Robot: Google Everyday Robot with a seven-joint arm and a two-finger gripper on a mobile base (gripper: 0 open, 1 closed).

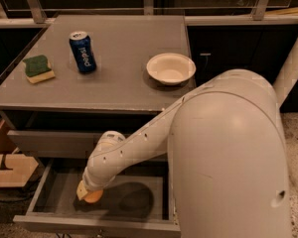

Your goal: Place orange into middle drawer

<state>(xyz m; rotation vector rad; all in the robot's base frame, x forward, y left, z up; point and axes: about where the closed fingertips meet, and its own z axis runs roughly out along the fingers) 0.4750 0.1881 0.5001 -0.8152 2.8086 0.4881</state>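
The middle drawer [54, 190] is pulled open below the grey cabinet top, showing its dark grey inside. My white arm reaches down into it from the right. My gripper [89, 195] is at the drawer's left middle, low over the floor of the drawer. The orange [93, 197] shows just under the gripper's tip, partly hidden by it. I cannot tell whether the orange rests on the drawer floor or hangs above it.
On the cabinet top [124, 83] stand a blue soda can [82, 52], a green and yellow sponge [38, 68] and a white bowl [171, 68]. The top drawer front [49, 144] is closed above. A wooden piece [7, 167] stands on the floor at left.
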